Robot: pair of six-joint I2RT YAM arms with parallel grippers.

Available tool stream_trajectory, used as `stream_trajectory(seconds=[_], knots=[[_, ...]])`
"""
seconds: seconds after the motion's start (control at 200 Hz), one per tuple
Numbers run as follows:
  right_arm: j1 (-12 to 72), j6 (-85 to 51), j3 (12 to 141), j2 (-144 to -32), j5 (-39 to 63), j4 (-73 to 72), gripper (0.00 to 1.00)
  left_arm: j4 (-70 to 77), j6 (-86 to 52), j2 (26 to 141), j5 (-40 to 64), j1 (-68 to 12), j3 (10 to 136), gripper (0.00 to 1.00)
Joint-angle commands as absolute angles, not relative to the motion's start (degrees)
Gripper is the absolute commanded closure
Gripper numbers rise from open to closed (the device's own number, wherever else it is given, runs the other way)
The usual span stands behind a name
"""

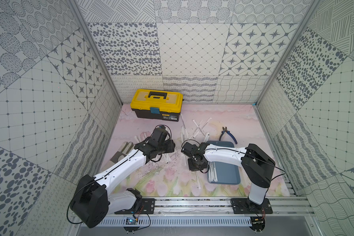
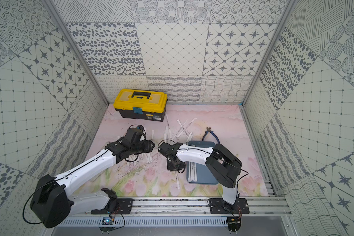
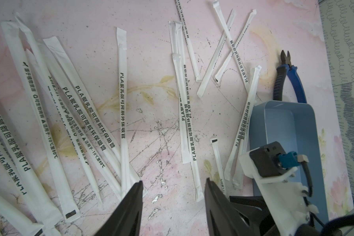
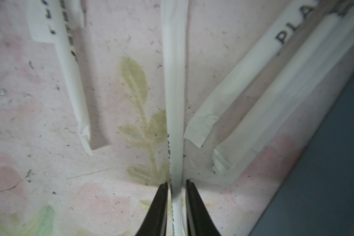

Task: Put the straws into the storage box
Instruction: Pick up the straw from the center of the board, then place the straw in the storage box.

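Note:
Many white-wrapped straws [image 1: 198, 126] lie scattered over the pink mat, and a fan of them [image 3: 49, 102] shows in the left wrist view. The blue-grey storage box [image 1: 227, 173] sits at the right under my right arm, with a few straws [image 1: 213, 171] along its left side. My right gripper [image 4: 176, 182] points down just left of the box [image 4: 335, 163] and is closing on one straw [image 4: 175, 102] lying on the mat. My left gripper [image 3: 174, 181] hovers open over bare mat between two groups of straws, holding nothing.
A yellow-lidded black toolbox [image 1: 157, 104] stands at the back left. Blue-handled pliers [image 1: 228, 133] lie just behind the box. A pale glove [image 1: 125, 149] lies left of my left arm. Patterned walls close in three sides.

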State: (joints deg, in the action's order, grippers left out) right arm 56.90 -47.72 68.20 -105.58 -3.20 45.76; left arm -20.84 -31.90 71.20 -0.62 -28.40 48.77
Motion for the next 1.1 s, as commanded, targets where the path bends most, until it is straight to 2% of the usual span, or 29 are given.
stream_trajectory(seconds=[0.0,0.065,0.265,0.355,0.525,0.61,0.745,0.941,1.091], knots=[[57.3,-46.6,67.9,-105.5,-3.8,43.6,0.88,-19.9,-31.9,70.7,-0.9,-28.3,48.7,0.47],[57.5,-45.9,68.0,-103.1,-3.7,43.2,0.93,-20.8,-31.3,70.4,-1.7,-28.3,49.2,0.47],[56.0,-44.3,66.2,-89.9,-3.6,45.3,0.94,-23.7,-28.5,69.3,-4.2,-28.6,52.4,0.47],[50.0,-42.7,59.9,-82.4,-1.7,44.4,0.93,-22.6,-28.9,70.9,-3.8,-31.6,53.3,0.48],[33.7,-36.3,47.7,-71.0,3.5,42.6,0.94,-16.3,-34.6,80.9,0.2,-43.4,56.3,0.48],[29.2,-31.7,45.9,-71.5,5.0,42.1,0.94,-12.7,-37.6,86.2,3.1,-46.5,57.4,0.48],[27.8,-27.0,46.0,-76.9,3.7,40.0,0.94,-11.3,-38.5,90.8,4.7,-48.4,59.5,0.49],[27.7,-26.3,45.5,-84.9,6.1,35.1,0.94,-12.7,-37.2,90.8,2.9,-48.4,59.5,0.48],[28.2,-29.3,44.9,-86.1,8.4,32.1,0.94,-13.0,-36.9,91.1,2.7,-48.5,59.3,0.48]])
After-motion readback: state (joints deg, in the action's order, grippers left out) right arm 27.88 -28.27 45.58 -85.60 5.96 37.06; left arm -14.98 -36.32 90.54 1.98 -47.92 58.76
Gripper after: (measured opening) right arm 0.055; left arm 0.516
